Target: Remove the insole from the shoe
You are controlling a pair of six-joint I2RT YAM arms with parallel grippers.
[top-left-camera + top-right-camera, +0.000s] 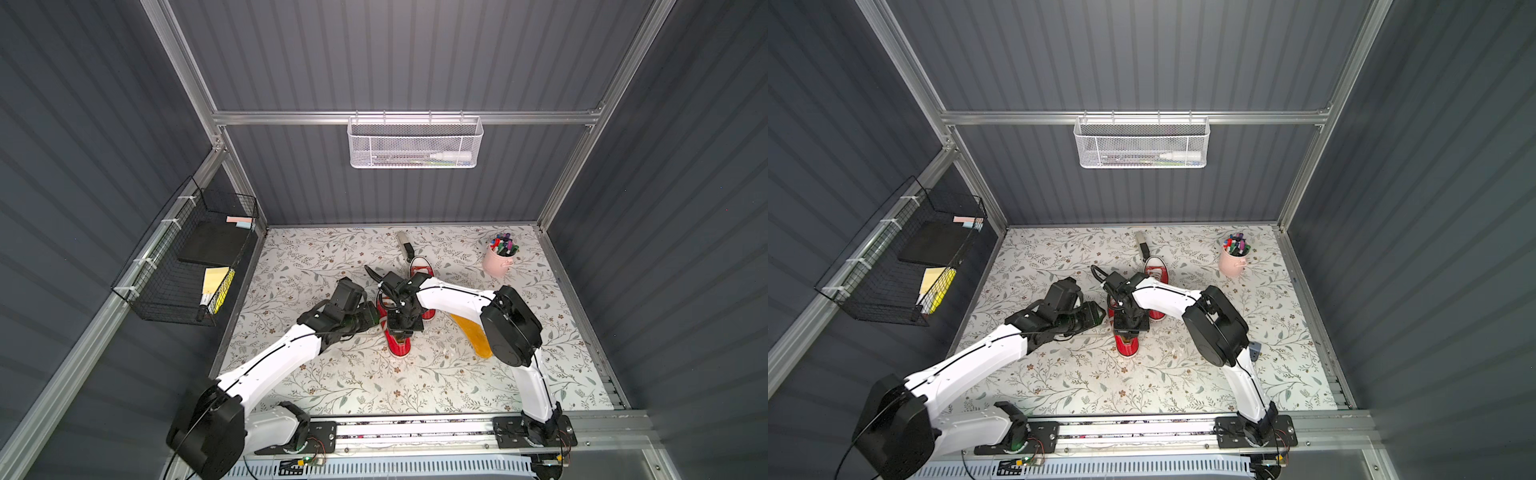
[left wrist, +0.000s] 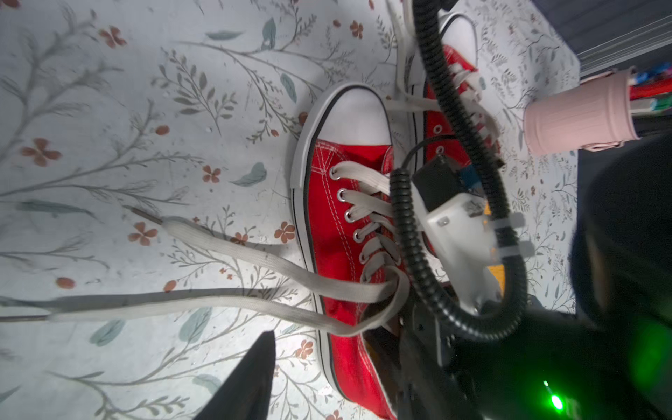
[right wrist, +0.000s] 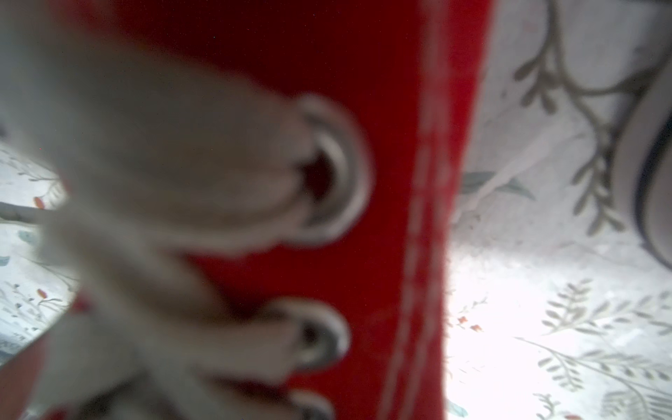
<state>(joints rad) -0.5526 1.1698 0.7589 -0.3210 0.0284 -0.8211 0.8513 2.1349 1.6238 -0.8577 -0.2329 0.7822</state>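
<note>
The right end effector [image 1: 401, 330] is sunk into the mouth of the near red shoe [image 1: 395, 352] with its jaws closed. The wrist and the shoe's walls hide what the jaws have pinched, so it cannot be told whether that is the insole. The insole is judged to lie inside this shoe (a tan patch [image 1: 401, 341] shows at the heel opening in both top views). The left end effector [image 1: 374, 319] sits just beside the shoe's side. Only one finger [image 2: 251, 374] shows, standing clear of the sole, and its partner is lost among dark hardware, so how wide it stands cannot be told.

To pull well, the right arm should probably lift slowly, up and back toward the heel, so the insole peels out rather than folds. The shoe looks light and would likely rise with it, so the left end effector ought to pin the side wall to the counter [image 1: 332, 382] beforehand. The loose laces [image 2: 218, 302] trail across the counter and are best kept out of both grips.

Counted:
- two red shoes, the second shoe [image 1: 423, 266] just behind the near one
- one yellow insole [image 1: 467, 332] lying out on the counter, partly behind the right arm
- one pink cup [image 1: 496, 262] of markers
- two wall baskets, a white basket [image 1: 415, 143] and a black basket [image 1: 187, 266]
</note>
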